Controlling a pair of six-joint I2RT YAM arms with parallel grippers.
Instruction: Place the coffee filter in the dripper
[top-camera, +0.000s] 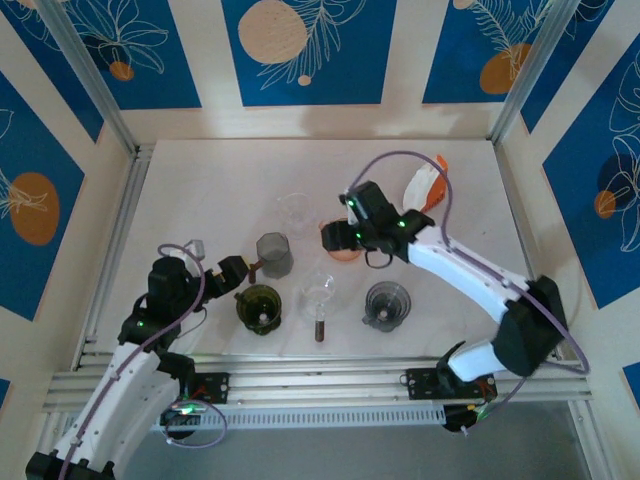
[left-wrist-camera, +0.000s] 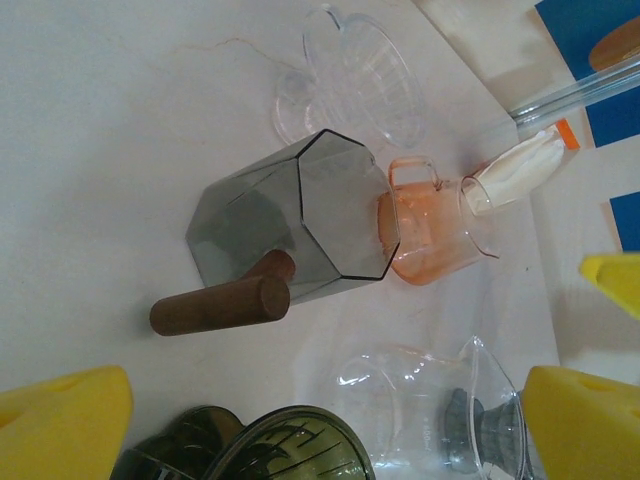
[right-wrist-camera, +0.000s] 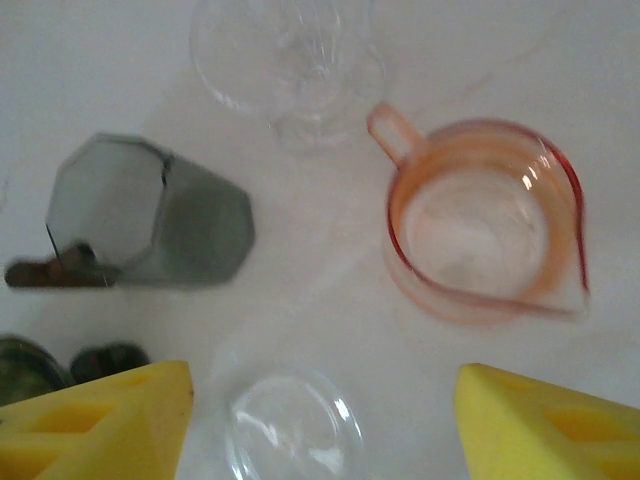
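Observation:
The white coffee filters (top-camera: 423, 186) lie in a pack with an orange tab at the back right of the table; in the left wrist view the filters (left-wrist-camera: 516, 170) lean behind the orange jug (left-wrist-camera: 430, 230). My right gripper (top-camera: 352, 236) hovers open over this orange jug (top-camera: 342, 244), which looks empty (right-wrist-camera: 480, 228) and lies just beyond my right gripper (right-wrist-camera: 322, 425). My left gripper (top-camera: 238, 272) is open too, near the green dripper (top-camera: 260, 305). Nothing is between the fingers of the left gripper (left-wrist-camera: 322, 430).
Other brewers crowd the middle: a grey octagonal jug (top-camera: 273, 253) with a wooden handle (left-wrist-camera: 218, 305), a clear dripper (top-camera: 295, 210) behind it, a clear carafe (top-camera: 320, 292) with a brown handle, and a dark grey dripper (top-camera: 386, 303). Metal rails run along the near edge.

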